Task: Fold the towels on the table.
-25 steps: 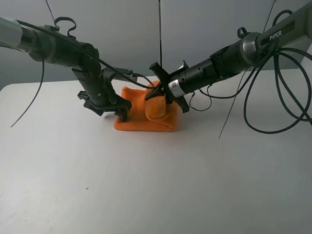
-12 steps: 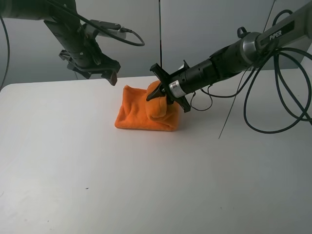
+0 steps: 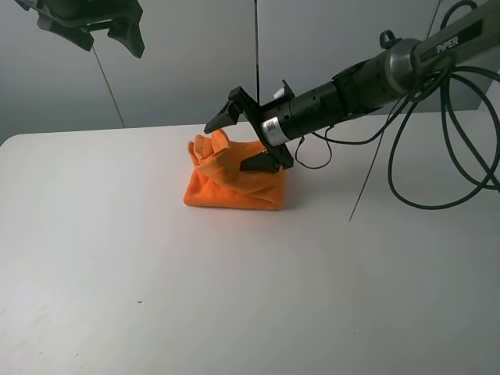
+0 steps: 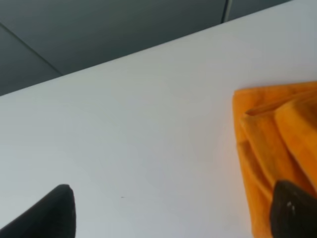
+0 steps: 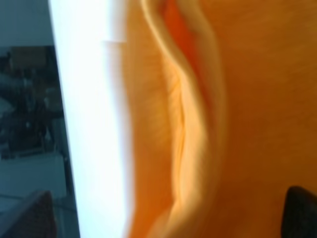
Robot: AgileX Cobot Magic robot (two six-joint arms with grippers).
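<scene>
**Towel bunched under open right jaws, fold at risk of springing apart**

Towel (image 3: 233, 181) sits as a thick orange bundle toward the far middle of the white worktop (image 3: 234, 297), its near edge fairly straight but its top rumpled, with a loose flap standing up at the far left corner. The right gripper (image 3: 242, 142) hovers right over that top, jaws spread wide with nothing between them; one finger points left and down just above the raised flap, the other lies low against or just above the cloth, and I cannot tell whether it touches. The left gripper (image 3: 109, 23) is lifted high and well apart from the cloth, at the upper left of the overhead view; its wrist camera shows both finger tips spread with only bare worktop and the towel's edge between, so those jaws are open and empty too.

The main risk, as I judge it, is that the raised flap flops back or the layers slide open, since nothing pins them. A low finger dragging across the terry could also catch the pile and pull the bundle askew, or push it along the smooth worktop. The right wrist view is blurred, showing mostly stacked orange folds close up. No label is visible.
</scene>
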